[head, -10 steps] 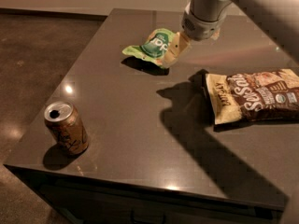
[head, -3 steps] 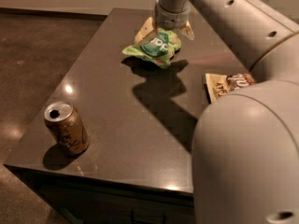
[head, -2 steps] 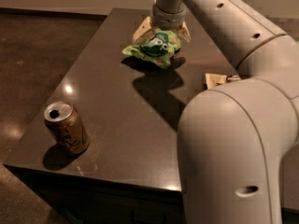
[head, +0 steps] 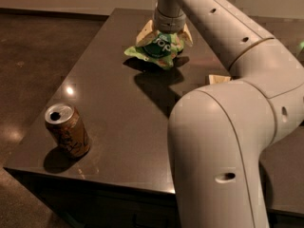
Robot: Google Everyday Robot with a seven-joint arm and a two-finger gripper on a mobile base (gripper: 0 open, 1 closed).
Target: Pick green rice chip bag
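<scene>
Claw (head: 164,38) hangs over the far middle of the bench (head: 109,84), its two tan fingers (head: 144,38) spread wide and not closed on anything. Right between them lies the green rice chip bag (head: 156,50), crumpled, its dark round logo facing up and its near edge poking out below the fingertips. A soda can (head: 67,136) stands well apart at the near left corner.
</scene>
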